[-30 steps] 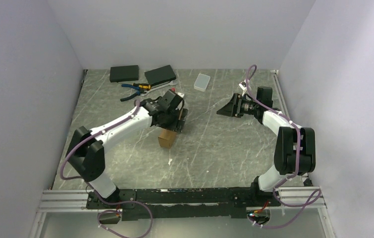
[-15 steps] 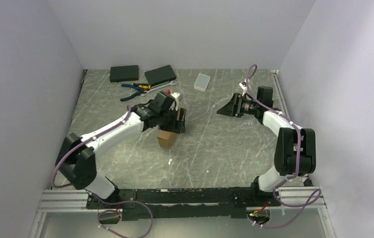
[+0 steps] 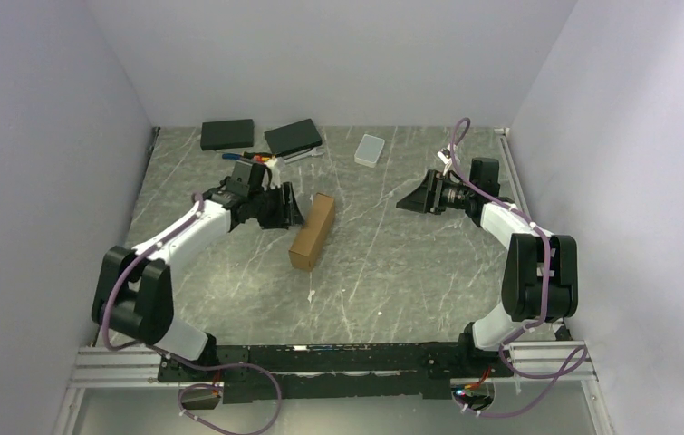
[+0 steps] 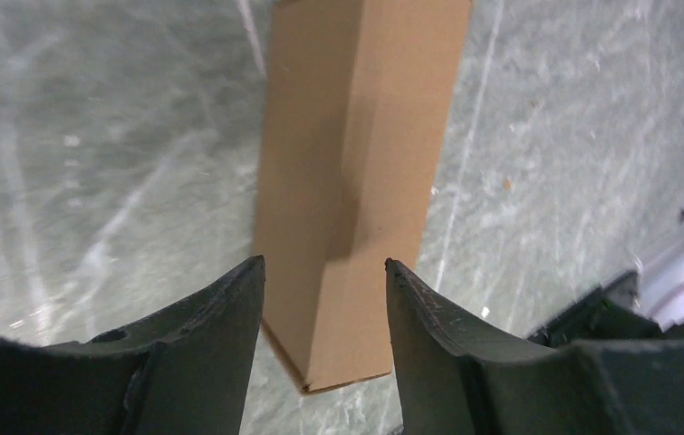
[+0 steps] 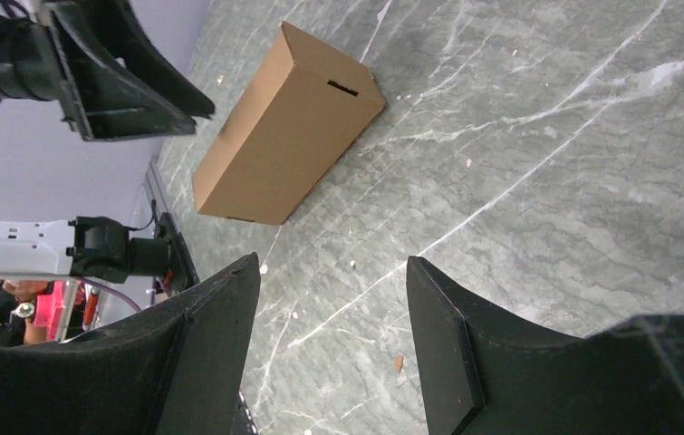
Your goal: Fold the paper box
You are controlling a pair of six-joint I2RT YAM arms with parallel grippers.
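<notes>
The paper box is a closed, long brown cardboard box lying flat in the middle of the table, one end pointing toward the arms. My left gripper hovers just left of its far end, open and holding nothing. In the left wrist view the paper box lies beyond the left gripper, apart from both fingers. My right gripper hangs open over bare table well to the right. In the right wrist view the right gripper is empty, and the paper box shows a slot at one end.
Two flat black boxes lie at the back left, with blue-handled pliers partly behind the left arm. A small translucent white case sits at the back centre. Walls close in on the left, back and right.
My left gripper has pulled back to the left off the paper box, its jaws narrowing somewhat. The box now lies fully uncovered. The right arm has not moved.
</notes>
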